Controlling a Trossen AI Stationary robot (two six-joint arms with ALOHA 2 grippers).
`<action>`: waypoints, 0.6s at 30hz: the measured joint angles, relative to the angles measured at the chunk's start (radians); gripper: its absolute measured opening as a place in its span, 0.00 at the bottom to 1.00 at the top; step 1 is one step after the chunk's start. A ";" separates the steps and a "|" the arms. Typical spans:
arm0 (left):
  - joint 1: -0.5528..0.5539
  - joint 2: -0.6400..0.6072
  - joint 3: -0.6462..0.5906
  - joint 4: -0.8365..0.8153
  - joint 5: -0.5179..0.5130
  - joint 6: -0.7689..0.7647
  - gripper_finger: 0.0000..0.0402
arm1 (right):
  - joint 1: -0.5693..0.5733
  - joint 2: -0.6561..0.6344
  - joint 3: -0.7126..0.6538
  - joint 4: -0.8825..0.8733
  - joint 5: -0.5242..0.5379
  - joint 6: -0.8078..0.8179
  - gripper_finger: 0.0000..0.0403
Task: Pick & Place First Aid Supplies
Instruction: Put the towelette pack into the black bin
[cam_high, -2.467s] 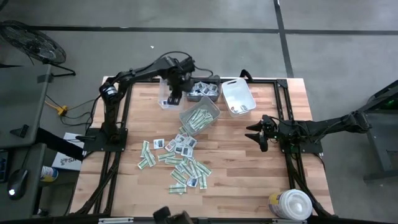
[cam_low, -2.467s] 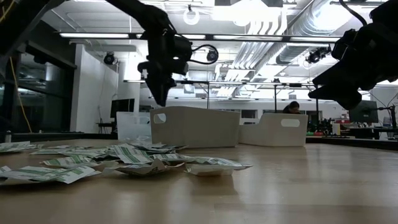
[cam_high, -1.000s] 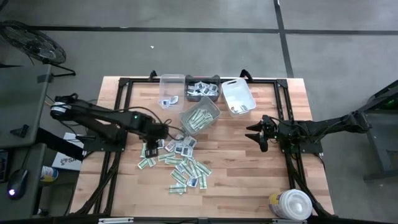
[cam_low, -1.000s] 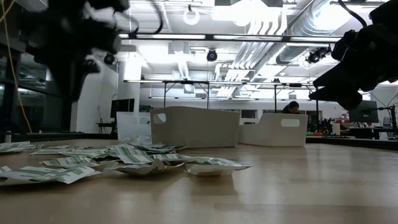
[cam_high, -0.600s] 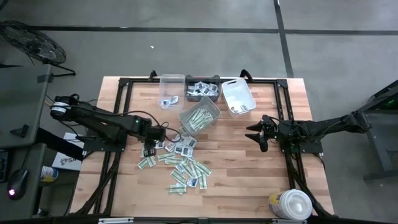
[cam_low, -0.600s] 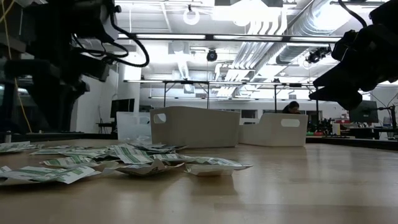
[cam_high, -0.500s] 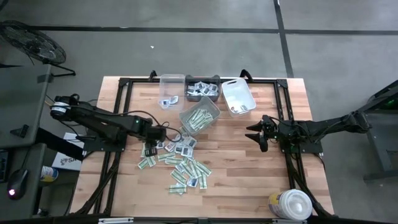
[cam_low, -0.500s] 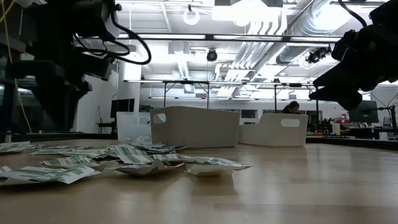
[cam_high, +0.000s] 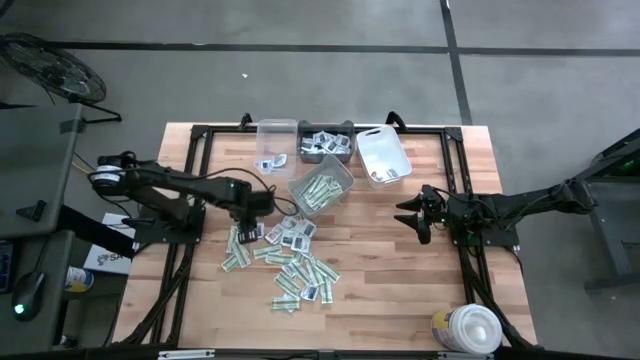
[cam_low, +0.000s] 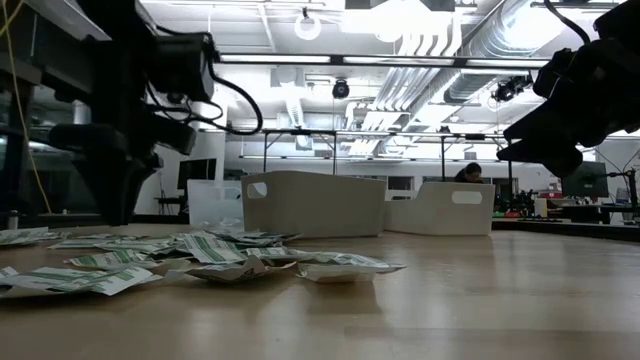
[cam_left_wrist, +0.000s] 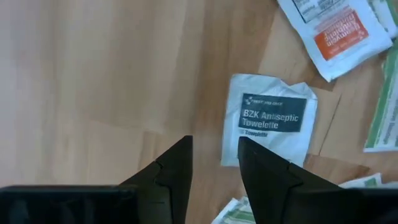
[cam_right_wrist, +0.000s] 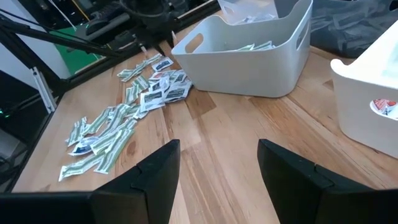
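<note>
- the first aid supplies (cam_high: 290, 258) mostly lie loose in a scatter on the middle of the table (cam_high: 400, 290), running from near its centre toward the near edge.
- some packets are already sorted: green-and-white strips fill the clear bin (cam_high: 322, 188) just behind the scatter, squarish white ones sit in the dark bin (cam_high: 327, 145) at the far edge, and one or two lie in the small clear bin (cam_high: 271, 148) beside it.
- the white bin (cam_high: 383, 155) toward the far right corner holds something pale i cannot make out.
- judged from this, sorting is well begun but dozens of packets are left.
- the left gripper (cam_high: 246, 232) hovers low at the left edge of the scatter, fingers parted with nothing between them, over bare wood just beside a white antiseptic towelette packet (cam_left_wrist: 269, 118).
- the right gripper (cam_high: 410, 218) waits above the right side of the table, jaws spread wide and empty, well apart from the packets.
</note>
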 joint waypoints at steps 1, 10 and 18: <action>0.007 0.007 0.000 -0.001 0.025 0.019 0.32 | 0.000 0.000 0.000 0.000 0.000 0.000 0.52; 0.013 0.073 0.003 0.017 0.072 0.083 0.32 | 0.000 0.000 0.000 0.000 0.000 0.000 0.52; 0.013 0.171 0.008 0.015 0.068 0.084 0.32 | 0.000 0.000 0.000 0.000 0.000 0.000 0.52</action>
